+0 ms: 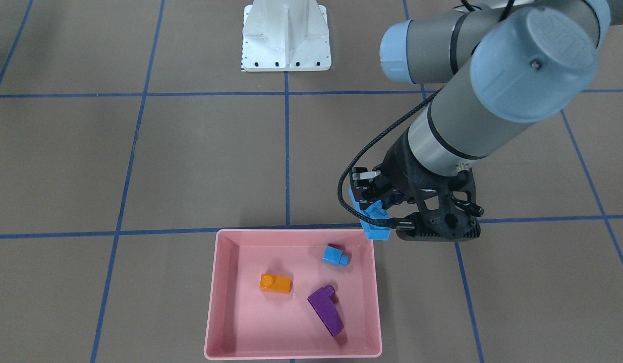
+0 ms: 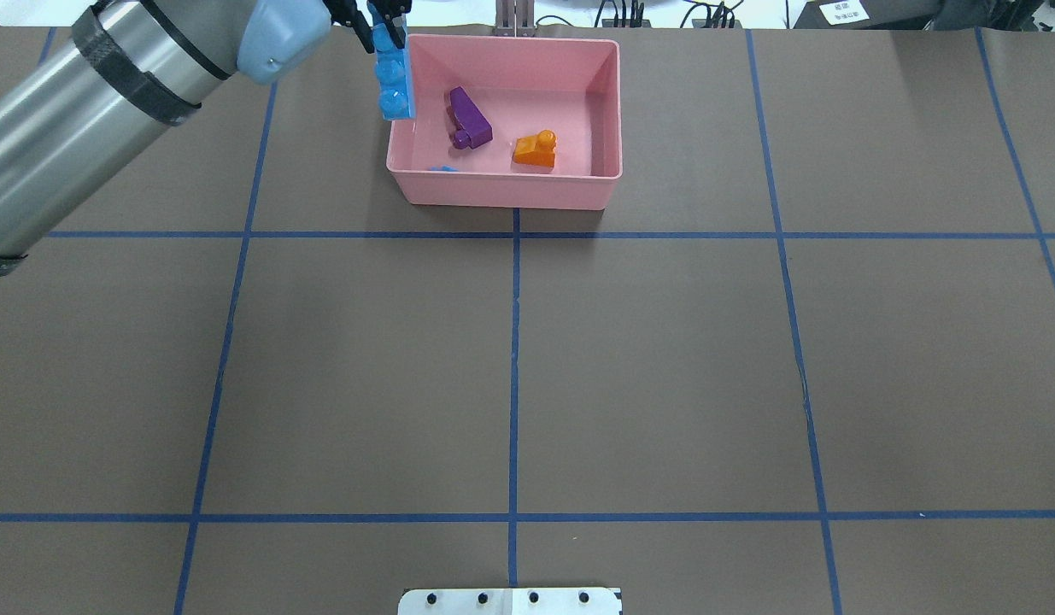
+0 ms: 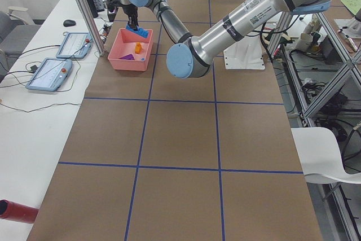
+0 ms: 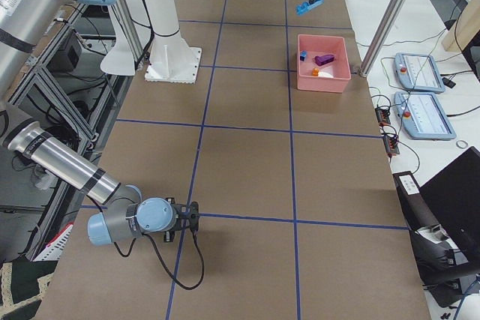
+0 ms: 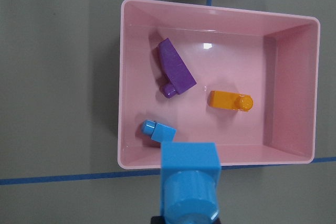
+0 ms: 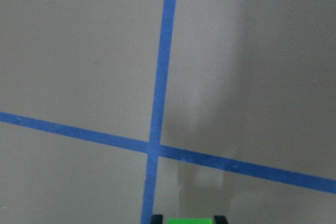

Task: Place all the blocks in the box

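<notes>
The pink box holds an orange sloped block, a small blue cube and a purple sloped block. My left gripper is shut on the long blue bar and holds it roughly flat above the box's rim, by the corner near the small blue cube. In the left wrist view the bar hangs over the box's edge. My right gripper is shut on a green block just above the table, far from the box.
The white metal base stands at the robot's side of the table, also in the overhead view. Blue tape lines cross the brown table. Control tablets lie beyond the table edge near the box.
</notes>
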`<state>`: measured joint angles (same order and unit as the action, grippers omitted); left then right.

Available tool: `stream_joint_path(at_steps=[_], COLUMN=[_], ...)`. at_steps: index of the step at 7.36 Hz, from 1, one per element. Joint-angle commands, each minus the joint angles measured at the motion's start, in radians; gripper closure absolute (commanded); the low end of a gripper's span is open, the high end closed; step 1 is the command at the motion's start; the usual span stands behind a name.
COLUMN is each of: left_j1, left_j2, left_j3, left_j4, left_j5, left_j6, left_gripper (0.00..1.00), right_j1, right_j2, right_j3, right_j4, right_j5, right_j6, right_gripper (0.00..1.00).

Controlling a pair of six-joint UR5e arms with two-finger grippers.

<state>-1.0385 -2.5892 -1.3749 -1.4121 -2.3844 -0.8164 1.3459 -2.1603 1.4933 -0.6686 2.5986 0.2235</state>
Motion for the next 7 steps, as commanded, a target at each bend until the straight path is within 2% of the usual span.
stream_joint_path(at_steps=[1,2,3,4,5,6,7], left_j1=[0.017,0.027,0.079,0.131,0.153,0.158,0.172], left_j2=[-0.020,-0.035,-0.057,-0.109,-0.136,-0.137,-0.131], left_j3=[0.041,0.121,0.242,0.351,0.385,0.382,0.382], left_j4=[-0.045,-0.197,-0.429,-0.568,-0.593,-0.594,-0.599], left_j5=[0.029,0.080,0.174,0.286,0.380,0.386,0.392], left_j6=[-0.004,-0.071,-0.202,-0.287,-0.305,-0.305,-0.300], left_gripper=[1.00,1.00,1.00,1.00,1.00,0.95,0.01], right_j1=[0.019,0.019,0.035,0.105,0.151,0.197,0.220], right_j2=[0.004,0.008,0.029,0.092,0.147,0.189,0.244], right_j3=[0.100,0.129,0.133,0.140,0.159,0.165,0.182], right_j4=[-0.005,-0.005,-0.011,-0.090,-0.164,-0.227,-0.305], right_j5=[0.040,0.041,0.046,0.051,0.054,0.076,0.092], right_j6=[0.127,0.198,0.229,0.244,0.244,0.244,0.244], right_gripper=[1.00,1.00,1.00,1.00,1.00,1.00,1.00])
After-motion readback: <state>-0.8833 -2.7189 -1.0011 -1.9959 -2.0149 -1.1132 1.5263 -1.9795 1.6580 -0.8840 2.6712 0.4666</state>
